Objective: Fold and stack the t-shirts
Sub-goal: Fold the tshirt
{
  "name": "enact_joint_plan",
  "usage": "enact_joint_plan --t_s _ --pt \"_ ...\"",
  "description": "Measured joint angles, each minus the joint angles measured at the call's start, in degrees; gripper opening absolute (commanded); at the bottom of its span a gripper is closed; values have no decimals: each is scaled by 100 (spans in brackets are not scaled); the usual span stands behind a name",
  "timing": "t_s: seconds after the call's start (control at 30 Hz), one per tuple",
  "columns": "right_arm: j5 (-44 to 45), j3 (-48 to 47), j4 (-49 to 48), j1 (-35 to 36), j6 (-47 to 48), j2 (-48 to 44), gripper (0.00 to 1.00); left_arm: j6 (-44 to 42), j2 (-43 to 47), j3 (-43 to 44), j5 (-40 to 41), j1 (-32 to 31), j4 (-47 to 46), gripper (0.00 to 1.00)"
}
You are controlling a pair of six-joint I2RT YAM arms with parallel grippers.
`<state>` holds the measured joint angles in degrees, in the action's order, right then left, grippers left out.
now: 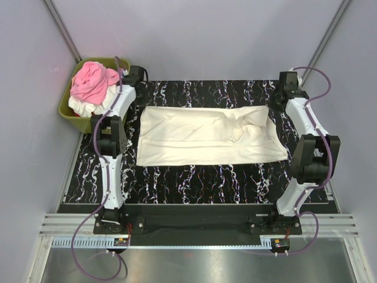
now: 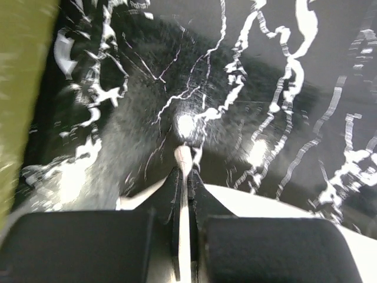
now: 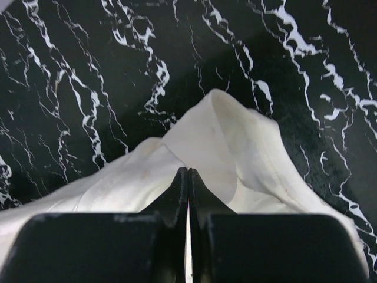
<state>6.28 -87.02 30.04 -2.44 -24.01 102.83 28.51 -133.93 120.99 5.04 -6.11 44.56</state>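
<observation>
Top external view gives you the layout: the cream t-shirt (image 1: pixel 206 135) lies spread on the bench (image 1: pixel 177 183) with its long axis running 9 to 3 o'clock. Your two arms reach to its far edge, one at each end. From both claws the body of the shirt extends toward 6 o'clock, back at the arm bases. That is the relation the next move likely turns on. A fold would carry the far edge across the short axis toward the near edge, with both ends travelling together so the edge stays straight. Neither arm is closer overall: the left has the 9 o'clock corner and the right has the 3 o'clock corner.

The overhead does not show the fingertips, which the wrists hide. Left wrist view does show them: the left claw (image 2: pixel 184 174) is clenched on a thin sliver of cream cloth that pokes out between its tips. Right wrist view shows the right claw (image 3: pixel 187 172) clenched too, with the hem rising in a peak just past its tips, so the cloth appears pinched.

Only the overhead shows the pink t-shirt (image 1: pixel 91 79) heaped on a white t-shirt (image 1: pixel 82 106) in the basket (image 1: pixel 68 112) at 10 o'clock, just beside the left arm.
</observation>
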Motion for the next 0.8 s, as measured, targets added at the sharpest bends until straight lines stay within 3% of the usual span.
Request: enact_joint_plan --t_s 0.17,0.5,0.8 --pt "-33 -623 181 -120 26 345 0 -205 570 -127 173 -33 68 0" --pt "-46 -1082 522 -240 59 667 0 -369 1475 -1366 323 -127 15 0" --pt "271 612 461 -343 -232 146 0 -317 2579 -3397 634 -483 -350 1"
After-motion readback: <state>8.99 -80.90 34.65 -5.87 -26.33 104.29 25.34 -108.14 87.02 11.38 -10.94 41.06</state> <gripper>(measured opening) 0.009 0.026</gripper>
